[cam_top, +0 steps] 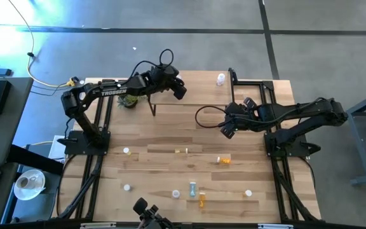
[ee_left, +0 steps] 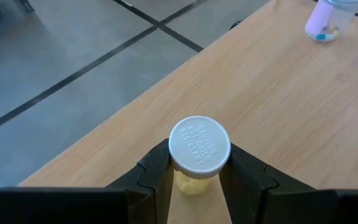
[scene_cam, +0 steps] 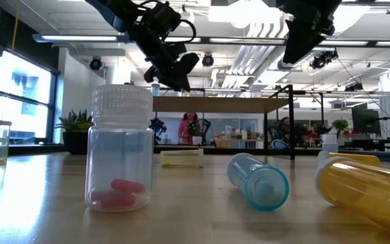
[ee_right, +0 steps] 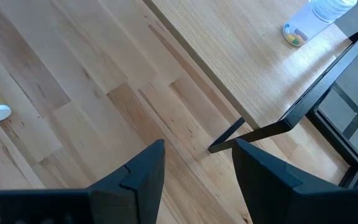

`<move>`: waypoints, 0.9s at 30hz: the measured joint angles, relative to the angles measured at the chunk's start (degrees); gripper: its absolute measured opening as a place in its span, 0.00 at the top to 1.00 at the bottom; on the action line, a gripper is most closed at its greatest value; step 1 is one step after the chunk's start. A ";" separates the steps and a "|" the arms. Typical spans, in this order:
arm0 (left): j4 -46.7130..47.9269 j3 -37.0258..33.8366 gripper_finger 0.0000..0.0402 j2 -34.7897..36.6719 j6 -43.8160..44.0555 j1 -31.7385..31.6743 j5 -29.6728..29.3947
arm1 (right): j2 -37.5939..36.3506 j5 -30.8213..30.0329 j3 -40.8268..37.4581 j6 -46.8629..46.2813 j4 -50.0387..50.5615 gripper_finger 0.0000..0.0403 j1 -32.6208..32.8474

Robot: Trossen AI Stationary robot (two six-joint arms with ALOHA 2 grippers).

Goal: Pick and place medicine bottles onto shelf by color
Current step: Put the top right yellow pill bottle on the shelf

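My left gripper (ee_left: 199, 168) is over the shelf (cam_top: 196, 89) at the table's far side, shut on a yellow bottle (ee_left: 194, 183) with a white cap (ee_left: 199, 144). In the high view the left gripper (cam_top: 179, 88) is at the shelf's left part. A pale bottle (ee_left: 328, 18) stands upright at the shelf's right end and shows in the high view (cam_top: 220, 79). My right gripper (cam_top: 227, 131) is open and empty above the table, just near of the shelf's right corner (ee_right: 253, 127). My left gripper pinches the yellow bottle between its two fingers (ee_left: 157, 171), on the body just under the cap (ee_left: 191, 180). The fingers slant down at it from the table's left. The bottle is upright, cap up, over the shelf's plank; I cannot tell whether its base touches the plank.
Several bottles are on the table's near half: a clear one with red pills upright (scene_cam: 119, 149), a blue one (scene_cam: 259, 179) and a yellow one (scene_cam: 367, 190) lying down, and an orange one (cam_top: 223, 159). A potted plant (cam_top: 130, 100) stands left of the shelf.
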State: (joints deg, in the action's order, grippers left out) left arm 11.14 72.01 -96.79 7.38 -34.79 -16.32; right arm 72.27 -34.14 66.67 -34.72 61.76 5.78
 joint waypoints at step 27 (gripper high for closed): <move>-0.17 0.00 0.64 0.00 -0.95 -0.11 -0.72 | 0.00 0.09 -0.02 0.02 0.00 0.56 0.00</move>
State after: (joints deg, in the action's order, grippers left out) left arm 10.96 72.01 -96.79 6.43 -34.89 -17.04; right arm 72.27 -34.04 66.65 -34.70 61.76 5.78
